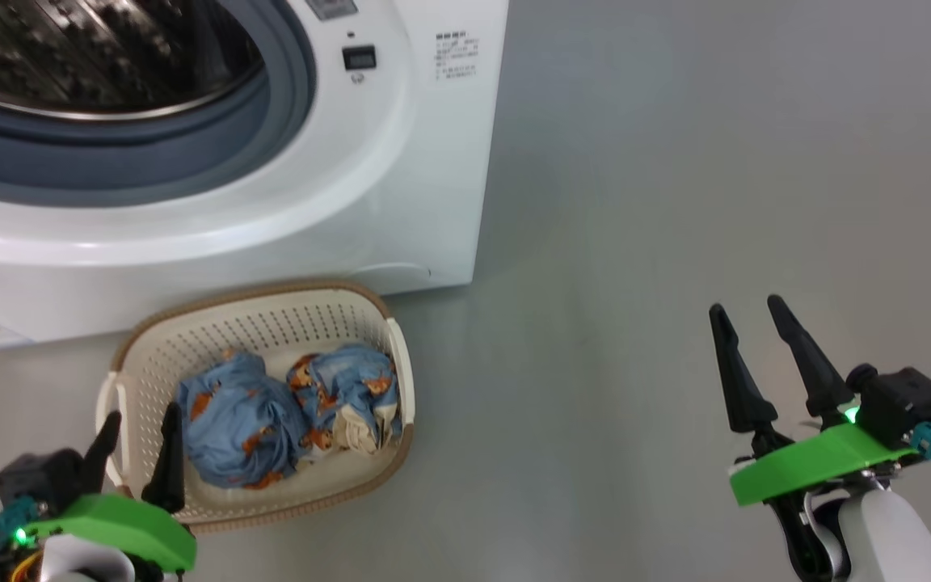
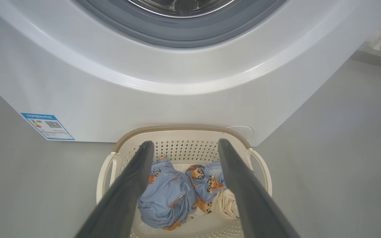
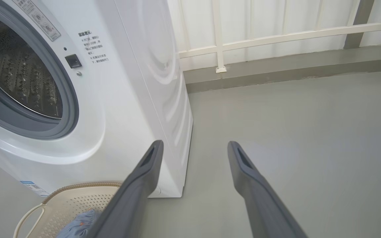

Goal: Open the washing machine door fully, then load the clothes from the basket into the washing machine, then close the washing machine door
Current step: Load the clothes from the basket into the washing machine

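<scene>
The white washing machine (image 1: 401, 162) stands with its drum mouth uncovered, steel drum (image 1: 94, 48) and grey gasket (image 1: 191, 162) showing; its door is out of view. On the floor in front sits the cream basket (image 1: 271, 323) holding the clothes (image 1: 247, 420): two balled light blue printed pieces and a cream cloth (image 2: 228, 205). My left gripper (image 1: 141, 424) is open at the basket's near left rim, fingers pointing over the clothes (image 2: 170, 195). Far to the right, my right gripper (image 1: 748, 311) hovers open above bare floor, nothing between its fingers (image 3: 144, 178).
Grey floor (image 1: 676, 202) stretches right of the machine. A white railing and low kerb (image 3: 276, 66) run along the back wall. A blue label sticker (image 2: 46, 125) marks the machine's lower left front.
</scene>
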